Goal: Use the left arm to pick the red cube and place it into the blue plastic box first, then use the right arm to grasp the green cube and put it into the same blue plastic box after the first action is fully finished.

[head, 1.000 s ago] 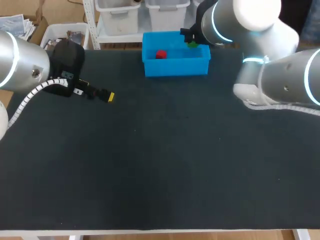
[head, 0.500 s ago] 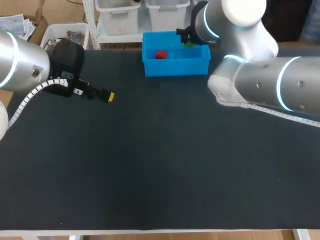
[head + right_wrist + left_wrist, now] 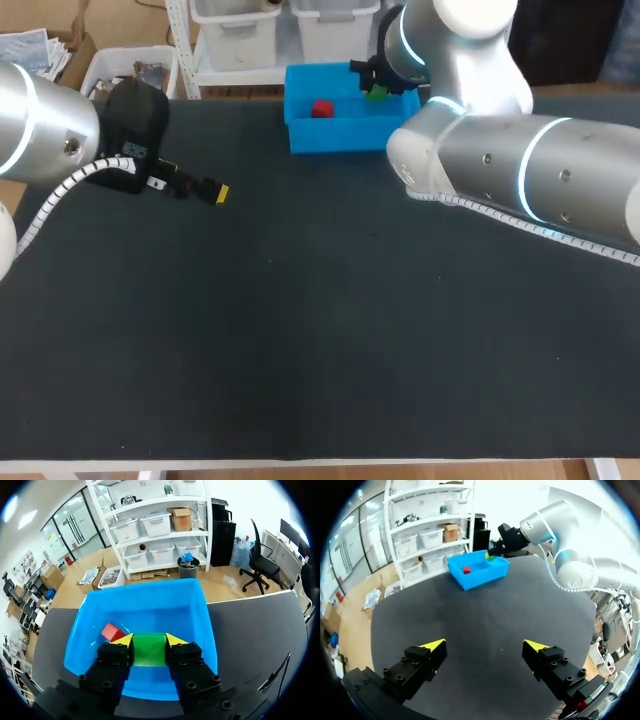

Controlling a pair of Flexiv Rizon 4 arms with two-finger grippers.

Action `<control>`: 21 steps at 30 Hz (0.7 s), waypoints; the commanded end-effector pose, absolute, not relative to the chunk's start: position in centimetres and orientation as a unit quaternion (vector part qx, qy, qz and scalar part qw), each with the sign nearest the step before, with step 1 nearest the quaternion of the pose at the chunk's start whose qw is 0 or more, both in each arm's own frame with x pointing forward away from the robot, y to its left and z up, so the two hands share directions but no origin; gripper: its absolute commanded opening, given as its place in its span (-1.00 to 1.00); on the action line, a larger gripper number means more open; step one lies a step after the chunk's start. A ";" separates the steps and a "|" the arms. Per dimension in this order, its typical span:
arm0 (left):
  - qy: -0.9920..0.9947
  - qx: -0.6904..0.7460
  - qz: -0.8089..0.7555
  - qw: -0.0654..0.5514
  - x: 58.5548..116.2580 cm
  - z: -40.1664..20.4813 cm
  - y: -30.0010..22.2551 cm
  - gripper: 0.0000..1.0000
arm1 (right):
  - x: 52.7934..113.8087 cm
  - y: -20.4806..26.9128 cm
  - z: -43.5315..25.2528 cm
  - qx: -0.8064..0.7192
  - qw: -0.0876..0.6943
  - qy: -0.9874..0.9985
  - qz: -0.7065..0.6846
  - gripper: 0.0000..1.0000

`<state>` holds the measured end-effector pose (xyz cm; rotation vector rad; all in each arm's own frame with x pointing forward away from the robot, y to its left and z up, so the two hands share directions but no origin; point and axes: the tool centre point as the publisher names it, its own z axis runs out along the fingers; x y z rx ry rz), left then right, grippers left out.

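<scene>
— Yellow tips of the right gripper squeeze the green cube over the blue box. The red cube lies inside.
— And the left gripper?
— Wide apart, holding nothing, above the black table.

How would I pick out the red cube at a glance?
Find the dark table, then the blue box at its far edge. The red cube lies loose inside it; the green cube, its only neighbour, is clamped in the right gripper.
</scene>
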<state>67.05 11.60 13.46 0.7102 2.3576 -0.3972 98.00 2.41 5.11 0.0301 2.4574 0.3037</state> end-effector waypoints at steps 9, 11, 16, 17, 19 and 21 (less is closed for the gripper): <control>0.895 0.272 -0.154 0.319 67.1 13.4 11.7 1.00 | 98.3 2.4 4.9 0.010 0.310 0.944 0.115 0.00; 0.895 0.272 -0.154 0.319 67.1 13.4 11.7 1.00 | 98.3 2.3 5.1 0.010 0.311 0.943 0.115 0.53; 0.895 0.272 -0.154 0.319 67.1 13.4 11.7 1.00 | 98.2 2.2 5.5 0.008 0.313 0.943 0.115 1.00; 0.895 0.272 -0.154 0.319 67.1 13.4 11.7 1.00 | 98.1 2.2 5.6 0.009 0.313 0.943 0.116 1.00; 0.895 0.272 -0.154 0.319 67.1 13.4 11.7 1.00 | 97.9 2.2 6.0 0.009 0.315 0.942 0.117 1.00; 0.895 0.272 -0.154 0.319 67.1 13.4 11.7 1.00 | 97.8 2.2 6.3 0.009 0.316 0.942 0.116 1.00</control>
